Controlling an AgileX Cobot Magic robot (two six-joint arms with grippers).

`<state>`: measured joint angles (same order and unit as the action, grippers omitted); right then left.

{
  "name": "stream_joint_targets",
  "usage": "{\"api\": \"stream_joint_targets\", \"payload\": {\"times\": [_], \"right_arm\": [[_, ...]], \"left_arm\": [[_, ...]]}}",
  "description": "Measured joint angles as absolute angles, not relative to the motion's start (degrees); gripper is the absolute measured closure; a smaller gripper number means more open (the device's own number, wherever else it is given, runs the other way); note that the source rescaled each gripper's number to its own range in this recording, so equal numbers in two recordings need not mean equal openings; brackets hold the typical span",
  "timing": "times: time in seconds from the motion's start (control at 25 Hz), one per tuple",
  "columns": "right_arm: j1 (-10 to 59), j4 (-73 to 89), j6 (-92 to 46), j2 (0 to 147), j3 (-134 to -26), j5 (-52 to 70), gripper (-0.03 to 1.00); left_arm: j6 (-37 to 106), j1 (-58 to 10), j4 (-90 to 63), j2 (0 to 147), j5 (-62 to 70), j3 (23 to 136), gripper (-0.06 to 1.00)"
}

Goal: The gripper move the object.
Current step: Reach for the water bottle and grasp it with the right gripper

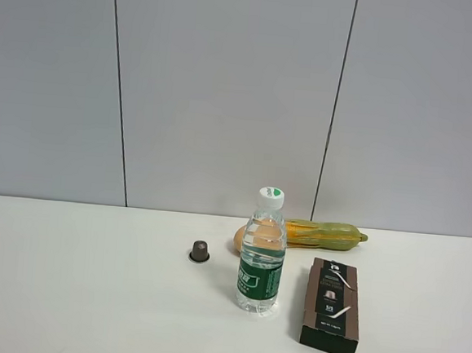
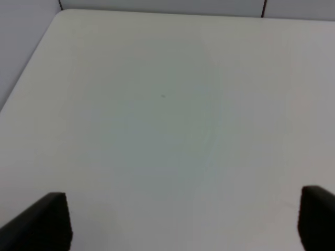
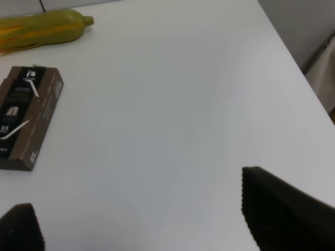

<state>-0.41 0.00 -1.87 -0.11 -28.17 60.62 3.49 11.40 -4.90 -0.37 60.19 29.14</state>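
The clear water bottle (image 1: 262, 255) with a white cap and green label stands upright near the middle of the white table (image 1: 71, 294) in the exterior high view. It does not show in either wrist view. My left gripper (image 2: 183, 222) is open over bare table, with only its two black fingertips showing. My right gripper (image 3: 141, 214) is open and empty above the table, apart from the dark brown box (image 3: 23, 117). Neither gripper shows in the exterior high view.
A dark brown box (image 1: 332, 307) lies flat right of the bottle. A yellow-green gourd (image 1: 313, 234) lies behind the bottle, also in the right wrist view (image 3: 42, 26). A small dark capsule (image 1: 200, 250) sits left of the bottle. The wall stands close behind.
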Motion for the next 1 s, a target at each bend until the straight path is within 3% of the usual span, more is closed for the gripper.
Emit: {"api": "stream_joint_targets", "payload": {"times": [0.76,1.0], "right_arm": [[-0.4,3.5,-1.7,-0.1,-28.2,60.4,0.29],[-0.4,13.1,-16.2,9.3,-31.5,59.7,0.29]], "left_arm": [[3.5,11.4,-4.9,-0.4,60.2,29.1,-0.06],[3.5,11.4,-4.9,-0.4,60.2,29.1,-0.06]]}}
